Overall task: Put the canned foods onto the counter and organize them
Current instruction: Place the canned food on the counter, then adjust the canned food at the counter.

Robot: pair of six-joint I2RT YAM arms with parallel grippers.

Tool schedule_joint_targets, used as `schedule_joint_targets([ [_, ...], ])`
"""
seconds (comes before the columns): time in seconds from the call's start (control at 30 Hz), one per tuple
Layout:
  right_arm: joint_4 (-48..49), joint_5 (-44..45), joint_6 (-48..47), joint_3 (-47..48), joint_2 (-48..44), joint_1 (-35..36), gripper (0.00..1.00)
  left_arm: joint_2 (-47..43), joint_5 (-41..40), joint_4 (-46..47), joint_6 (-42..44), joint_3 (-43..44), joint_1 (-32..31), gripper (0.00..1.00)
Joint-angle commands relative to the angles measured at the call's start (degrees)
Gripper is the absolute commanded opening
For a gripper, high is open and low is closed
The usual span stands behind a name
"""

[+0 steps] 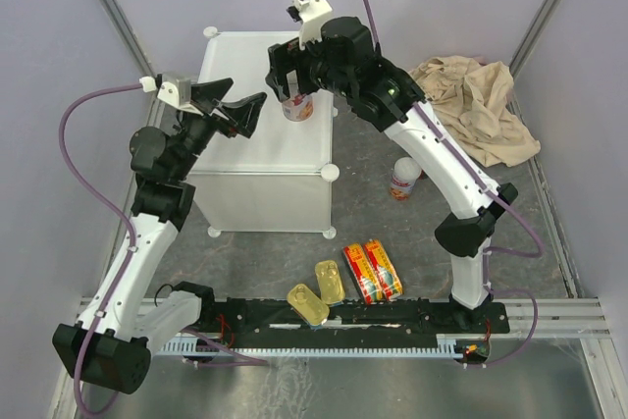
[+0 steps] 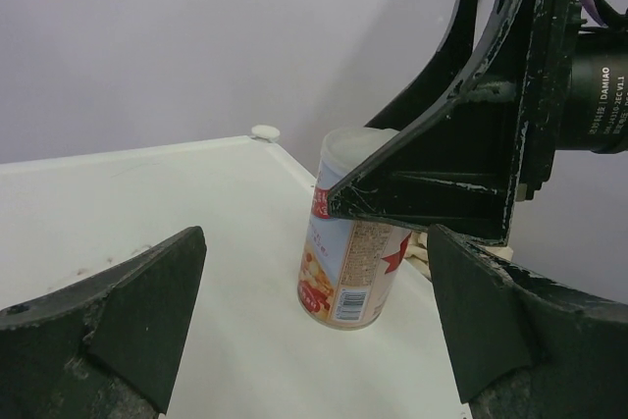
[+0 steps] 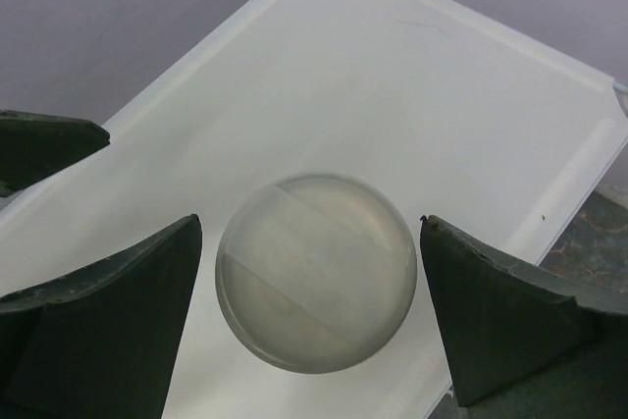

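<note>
Our right tool [image 3: 311, 228], released, flanks the white-and-red can [image 2: 348, 262] parked at the counter's [image 1: 245, 56] three o'clock, likely sparing room; left tool [image 1: 239, 105] released.

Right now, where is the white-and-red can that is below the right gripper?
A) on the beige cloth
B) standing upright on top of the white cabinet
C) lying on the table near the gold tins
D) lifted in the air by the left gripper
B: the white-and-red can stands upright on the white cabinet's flat top, with the right gripper open above it.
</note>
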Motion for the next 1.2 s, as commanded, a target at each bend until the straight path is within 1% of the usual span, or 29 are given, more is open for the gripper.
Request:
schedule_joint_targets([
  [0.0,6.0,0.1,0.8,0.3,-3.9,0.4,0.99,-0.9,-0.4,2.7,1.8,0.0,-0.8,0.99],
  [0.17,9.0,1.6,1.3,-3.0,-6.5,0.4,0.99,-1.1,-0.1,1.5,2.9,0.8,-2.0,0.99],
  [0.33,10.6,4.1,1.9,-3.9,-9.7,0.4,0.99,-0.8,0.6,-0.5,4.1,2.2,-3.7,0.99],
  [0.5,14.4,7.9,3.1,-9.5,-16.2,0.4,0.99,0.0,-0.7,-3.3,6.8,4.0,-7.1,0.99],
  [0.63,14.6,11.1,2.9,-13.9,-21.1,0.4,0.99,1.8,-3.0,-5.5,10.3,5.4,-11.2,0.99],
  [0.7,14.7,12.8,2.9,-16.8,-23.7,0.4,0.99,3.5,-6.3,-7.6,12.4,6.7,-13.8,0.99],
  [0.8,15.4,14.8,3.1,-23.1,-28.5,0.4,0.99,6.4,-14.0,-10.1,15.1,9.0,-17.1,0.99],
  [0.93,16.5,15.7,5.3,-33.6,-35.3,0.4,0.99,8.9,-24.2,-9.5,15.4,9.4,-19.6,0.99],
  [1.0,16.4,16.0,6.2,-37.4,-38.1,0.4,0.99,10.0,-28.7,-8.8,15.8,9.4,-20.7,0.99],
  [1.07,15.2,16.5,6.7,-39.6,-40.2,0.4,0.99,11.2,-31.0,-6.8,15.8,9.0,-21.3,0.99],
  [1.17,12.8,17.2,7.3,-41.9,-42.6,0.4,0.99,13.6,-32.1,-5.0,15.7,10.3,-22.1,0.99],
])
